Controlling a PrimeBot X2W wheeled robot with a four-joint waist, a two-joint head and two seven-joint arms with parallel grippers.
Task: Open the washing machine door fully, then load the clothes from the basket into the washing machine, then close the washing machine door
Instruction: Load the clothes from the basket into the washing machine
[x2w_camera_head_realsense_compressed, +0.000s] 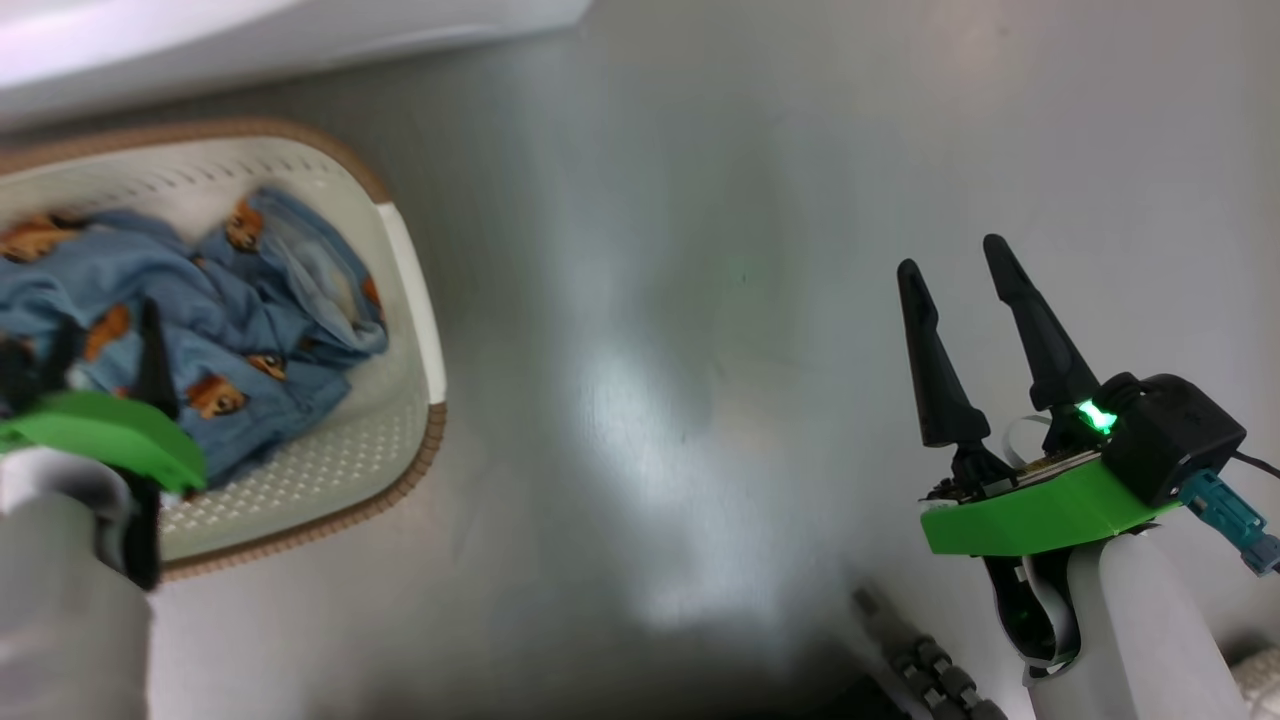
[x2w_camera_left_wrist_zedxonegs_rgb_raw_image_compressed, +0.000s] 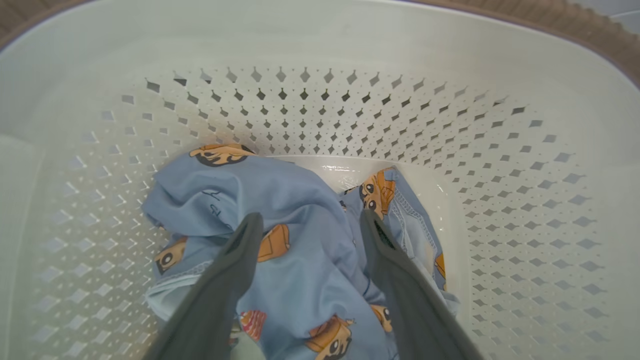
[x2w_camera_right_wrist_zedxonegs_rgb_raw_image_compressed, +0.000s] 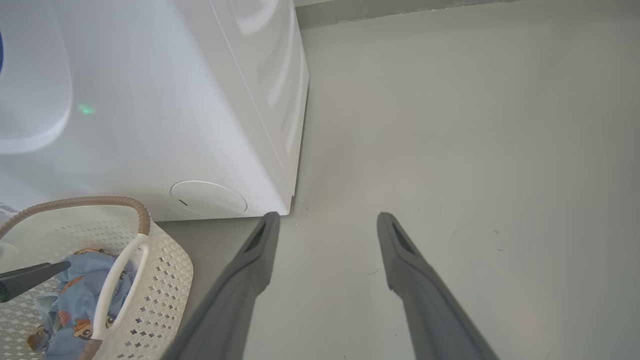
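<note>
Count: one basket (x2w_camera_head_realsense_compressed: 415, 300), one washing machine (x2w_camera_right_wrist_zedxonegs_rgb_raw_image_compressed: 150, 125), two hands, and one crumpled heap of clothes (x2w_camera_left_wrist_zedxonegs_rgb_raw_image_compressed: 295, 200); how many garments make it up cannot be told. The clothes lie inside the basket at the left edge of the head view, blue cloth printed with orange-brown bear faces. The left hand (x2w_camera_left_wrist_zedxonegs_rgb_raw_image_compressed: 311, 217) hangs inside the basket right over the heap, its two dark fingers spread wide with a raised fold of the cloth between them. It is released and grasps nothing; whether the tips touch the fabric cannot be told. The right hand (x2w_camera_head_realsense_compressed: 950, 258) is at the lower right of the head view, well apart from the basket, over bare grey floor (x2w_camera_right_wrist_zedxonegs_rgb_raw_image_compressed: 475, 150), likewise released and empty. In the right wrist view the washing machine takes up the upper left, with one round cap (x2w_camera_right_wrist_zedxonegs_rgb_raw_image_compressed: 208, 198) low on its front, and the basket stands just in front of it at the lower left. The basket's perforated walls rise around the heap on all sides, and its top is open.
</note>
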